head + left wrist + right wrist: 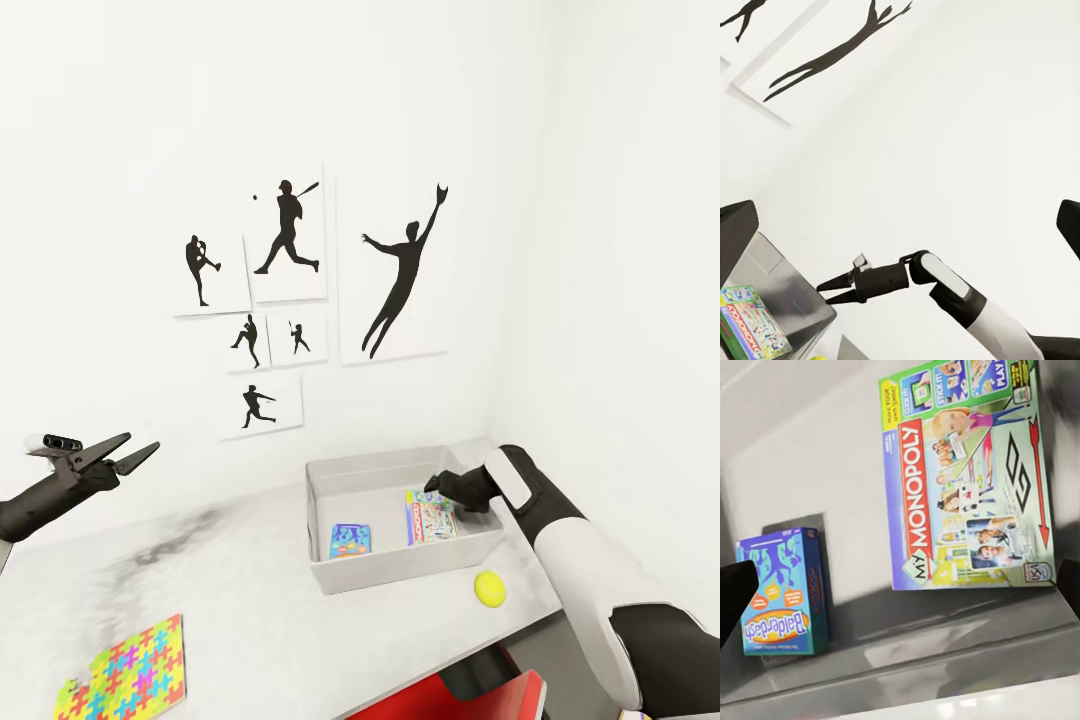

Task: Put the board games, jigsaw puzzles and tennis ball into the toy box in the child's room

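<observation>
The light-grey toy box (400,577) stands on the pale table (250,600) by the wall. Two board games lie inside it: a blue one (351,540) and a Monopoly one (432,516), both also in the right wrist view (780,592) (967,480). My right gripper (437,487) hangs open just above the Monopoly box, holding nothing. On the table in front of the box rests the yellow tennis ball (489,588). A multicoloured jigsaw puzzle (125,672) lies flat at the table's near left. My left gripper (125,455) is raised at the left, open and empty.
Black baseball-player pictures (290,300) hang on the white wall behind the table. A dark smudge (170,540) marks the tabletop. Something red (480,695) sits below the table's near edge. The room corner is close on the right.
</observation>
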{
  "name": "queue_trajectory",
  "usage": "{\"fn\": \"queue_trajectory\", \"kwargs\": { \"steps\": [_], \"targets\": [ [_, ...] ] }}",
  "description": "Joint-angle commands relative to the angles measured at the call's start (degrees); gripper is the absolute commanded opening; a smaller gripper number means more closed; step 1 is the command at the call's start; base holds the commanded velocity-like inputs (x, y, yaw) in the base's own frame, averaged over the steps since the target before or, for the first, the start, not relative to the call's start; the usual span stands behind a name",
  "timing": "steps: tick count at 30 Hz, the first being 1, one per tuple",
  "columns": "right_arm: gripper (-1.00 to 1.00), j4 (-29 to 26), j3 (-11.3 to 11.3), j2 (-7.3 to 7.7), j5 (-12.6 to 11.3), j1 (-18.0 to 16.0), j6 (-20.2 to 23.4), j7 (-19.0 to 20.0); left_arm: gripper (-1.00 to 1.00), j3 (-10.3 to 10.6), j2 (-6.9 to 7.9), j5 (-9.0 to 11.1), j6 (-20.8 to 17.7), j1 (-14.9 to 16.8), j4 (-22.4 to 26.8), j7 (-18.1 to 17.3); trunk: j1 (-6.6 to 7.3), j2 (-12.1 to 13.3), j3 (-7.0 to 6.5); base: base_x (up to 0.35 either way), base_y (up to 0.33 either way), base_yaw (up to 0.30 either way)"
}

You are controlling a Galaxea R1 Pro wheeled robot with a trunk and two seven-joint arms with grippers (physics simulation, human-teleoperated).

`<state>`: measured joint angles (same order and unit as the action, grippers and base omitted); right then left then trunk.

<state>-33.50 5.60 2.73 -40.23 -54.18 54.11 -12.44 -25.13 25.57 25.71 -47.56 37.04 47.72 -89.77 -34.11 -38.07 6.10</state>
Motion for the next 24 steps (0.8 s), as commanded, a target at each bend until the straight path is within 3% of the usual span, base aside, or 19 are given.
{"fn": "queue_trajectory", "kwargs": {
  "steps": [1,18,24],
  "targets": [
    [1.0,-0.1,0.34,0.08,-0.6,-0.05,0.15,-0.48,1.0,-0.02,0.01,-0.03,-0.61,0.05,0.0,-0.23,-0.02,-0.09,0.11,0.0,0.0,0.0],
    [1.0,-0.16,0.11,-0.05,-0.64,0.04,-0.56,-0.39,1.0,-0.03,0.01,0.04,-0.52,0.03,0.0,-0.23,-0.02,-0.09,-0.02,-0.004,0.0,0.0],
    [1.0,-0.16,0.11,-0.05,-0.64,0.04,-1.52,-0.39,1.0,-0.08,0.01,0.04,-0.52,0.01,0.0,-0.23,-0.02,-0.09,-0.5,-0.178,0.107,0.0]
  ]
}}
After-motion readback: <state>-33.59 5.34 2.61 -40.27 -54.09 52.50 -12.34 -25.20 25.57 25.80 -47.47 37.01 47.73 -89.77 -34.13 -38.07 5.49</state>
